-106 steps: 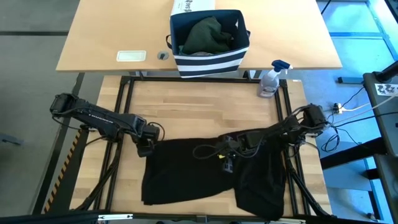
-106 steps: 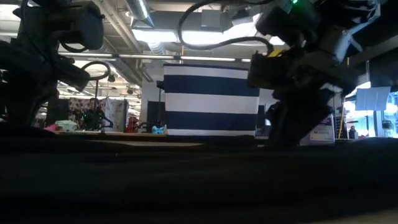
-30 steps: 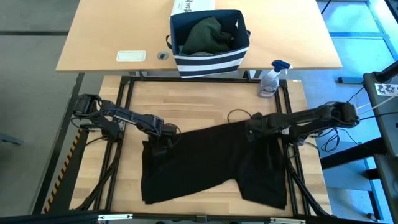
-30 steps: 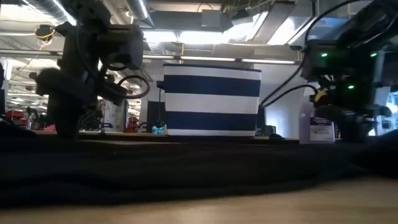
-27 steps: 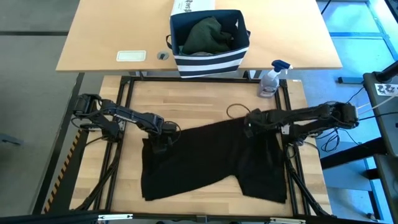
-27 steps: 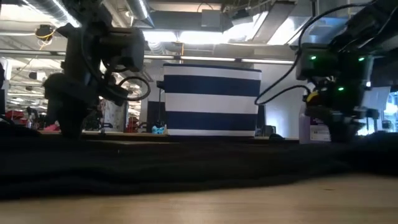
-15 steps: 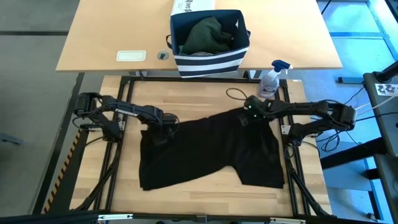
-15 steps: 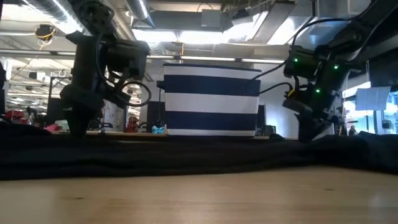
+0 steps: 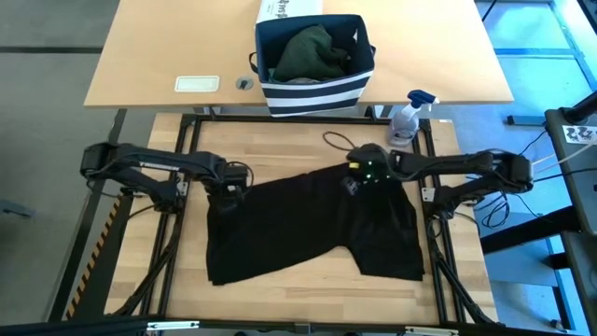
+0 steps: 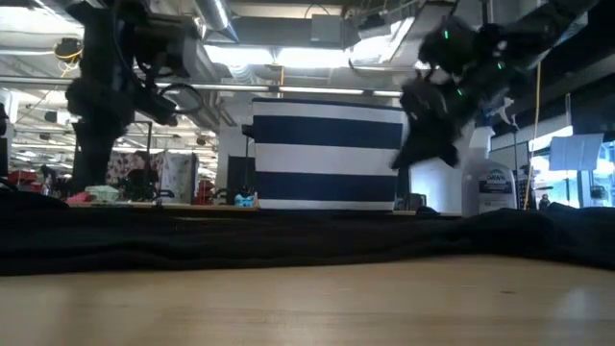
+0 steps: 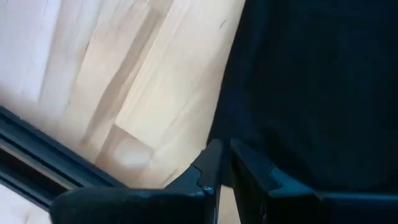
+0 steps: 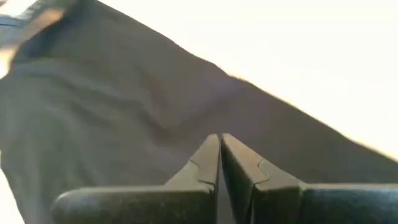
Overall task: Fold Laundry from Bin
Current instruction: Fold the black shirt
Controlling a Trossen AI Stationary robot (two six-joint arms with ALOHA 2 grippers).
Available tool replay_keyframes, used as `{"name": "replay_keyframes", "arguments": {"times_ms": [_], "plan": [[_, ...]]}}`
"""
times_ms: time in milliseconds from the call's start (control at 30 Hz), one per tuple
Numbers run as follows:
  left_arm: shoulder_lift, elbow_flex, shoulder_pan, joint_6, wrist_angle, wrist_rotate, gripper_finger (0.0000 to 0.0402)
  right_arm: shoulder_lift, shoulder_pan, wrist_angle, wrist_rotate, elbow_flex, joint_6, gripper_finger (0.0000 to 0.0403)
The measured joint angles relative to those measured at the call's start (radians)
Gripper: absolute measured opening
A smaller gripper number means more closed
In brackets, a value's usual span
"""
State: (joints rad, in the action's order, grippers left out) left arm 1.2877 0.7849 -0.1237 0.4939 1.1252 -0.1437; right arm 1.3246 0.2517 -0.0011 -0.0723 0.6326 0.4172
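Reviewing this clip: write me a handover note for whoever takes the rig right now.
Left gripper: shut, at the far left corner of the black garment.
Right gripper: shut, at the garment's far edge on the right.
The left pinches the cloth; whether the right does cannot be told.
Garment: spread flat on the work table, unfolded.
Bin: on the far table, dark green laundry inside.
Done: one garment laid out.
Left: fold it, then the rest.

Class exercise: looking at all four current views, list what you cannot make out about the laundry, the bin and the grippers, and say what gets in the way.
- Bin: garments beneath the dark green one are covered by it in the high view; the low view shows only its outer wall.
- Black garment: whether the shut right gripper pinches cloth; the fingers hide the contact.
- Spray bottle: label too small.
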Motion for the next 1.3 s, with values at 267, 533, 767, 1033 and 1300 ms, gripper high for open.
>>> {"name": "replay_keyframes", "arguments": {"times_ms": [267,533,767,1033,1300], "plan": [[0.007,0.000,0.006,-0.101,-0.005,0.071,0.0027,0.200,-0.166,0.038,0.035,0.201,-0.081,0.0019],[0.028,0.001,0.006,-0.237,-0.123,0.109,0.0027,0.423,-0.307,0.002,0.009,0.316,-0.074,0.0019],[0.113,-0.027,0.036,-0.215,-0.108,0.167,0.0027,0.523,-0.411,-0.003,0.009,0.351,-0.017,0.0019],[0.236,-0.045,0.169,-0.144,-0.099,0.252,0.0027,0.559,-0.470,-0.064,-0.010,0.355,0.058,0.0019],[0.280,-0.045,0.322,-0.051,-0.170,0.373,0.0027,0.453,-0.546,-0.174,-0.010,0.351,0.126,0.0019]]}}
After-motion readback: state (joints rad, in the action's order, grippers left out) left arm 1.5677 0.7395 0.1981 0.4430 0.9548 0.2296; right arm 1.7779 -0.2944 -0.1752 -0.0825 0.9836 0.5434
